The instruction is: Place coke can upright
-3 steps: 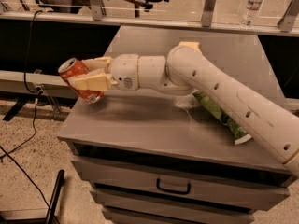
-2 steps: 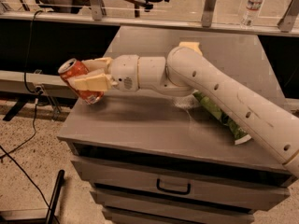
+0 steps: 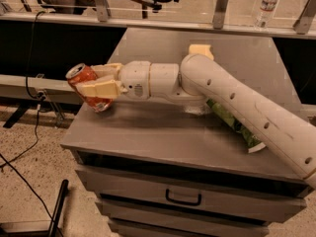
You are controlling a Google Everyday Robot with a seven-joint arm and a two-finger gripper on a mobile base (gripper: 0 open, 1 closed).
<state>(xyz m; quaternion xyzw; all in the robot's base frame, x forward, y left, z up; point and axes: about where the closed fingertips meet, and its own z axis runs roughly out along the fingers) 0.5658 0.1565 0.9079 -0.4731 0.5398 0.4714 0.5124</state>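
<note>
Almost nothing was found to have moved since the earlier views: the small red-orange aluminium coke can (image 3: pixel 83 77) was held in the same spot and at the same lean, so no progress toward an upright placement had been made in that interval. At the far left, a thin black cable (image 3: pixel 35 113) was seen hanging down to the speckled floor, well apart from the work. Next to the right, the can was clamped by the cream-coloured two-finger gripper (image 3: pixel 93 80), with one finger lying across its upper side and the other across its front. The can was tilted, its silver top end turned up and to the left, and its lower end was at the left edge of the flat grey cabinet top (image 3: pixel 163 132); whether it touched the surface could not be told. The white jointed arm (image 3: pixel 237 107) was stretched across the cabinet from the right. Beneath it, the green-and-white snack bag (image 3: pixel 232 125) lay flat and untouched. It was judged that the can had yet to be rotated until its base faced the surface, then lowered and released; placed so near the edge, it could be tipped off if let go while tilted.
</note>
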